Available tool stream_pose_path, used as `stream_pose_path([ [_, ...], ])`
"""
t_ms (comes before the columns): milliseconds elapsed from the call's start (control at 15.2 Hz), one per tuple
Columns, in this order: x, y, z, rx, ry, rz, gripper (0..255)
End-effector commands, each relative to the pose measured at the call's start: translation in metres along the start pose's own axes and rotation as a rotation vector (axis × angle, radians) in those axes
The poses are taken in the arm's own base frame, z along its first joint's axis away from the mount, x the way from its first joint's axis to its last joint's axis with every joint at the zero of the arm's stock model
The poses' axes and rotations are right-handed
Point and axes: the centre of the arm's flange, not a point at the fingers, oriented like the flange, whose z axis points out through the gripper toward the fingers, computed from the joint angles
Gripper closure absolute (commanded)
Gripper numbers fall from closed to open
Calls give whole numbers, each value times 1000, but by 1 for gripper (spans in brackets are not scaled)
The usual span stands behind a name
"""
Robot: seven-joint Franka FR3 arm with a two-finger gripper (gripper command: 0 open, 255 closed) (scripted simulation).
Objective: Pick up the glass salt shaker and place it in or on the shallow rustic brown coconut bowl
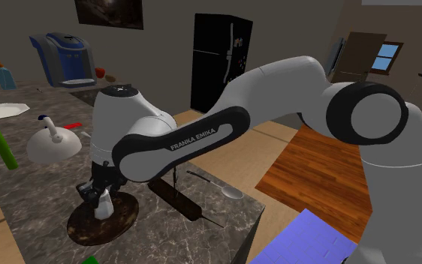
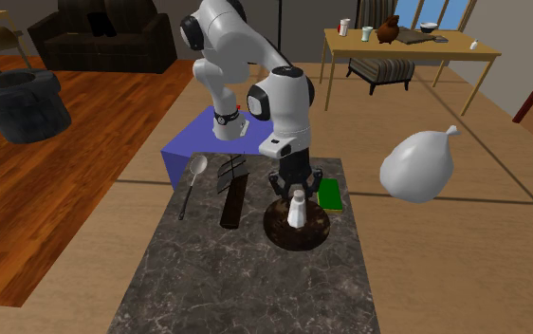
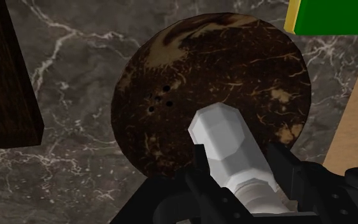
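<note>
Black fingers [image 3: 200, 181] of the gripper [image 3: 241, 170] are clamped on the pale, faceted salt shaker [image 3: 219, 130], one on each side of its upper part near the neck. The shaker stands upright over the middle of the mottled brown coconut bowl [image 3: 235, 63] on the dark marble counter [image 3: 76, 159]. Whether its base touches the bowl cannot be told.

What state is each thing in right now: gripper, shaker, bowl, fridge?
gripper: shut on the salt shaker.
coconut bowl: dark brown, flat on the marble counter.
salt shaker: white, upright, held over the coconut bowl; contact unclear.
fridge: black, doors shut.
</note>
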Motion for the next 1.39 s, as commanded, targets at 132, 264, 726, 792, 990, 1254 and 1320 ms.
stream_pose_path([
  [132,0,0,0,0,0,0,255],
  [264,0,0,0,0,0,0,0],
  [726,0,0,-40,0,0,0,0],
  [792,0,0,-50,0,0,0,0],
  [990,0,0,-50,0,0,0,0],
  [1254,0,0,-50,0,0,0,0],
  [1320,0,0,-50,0,0,0,0],
])
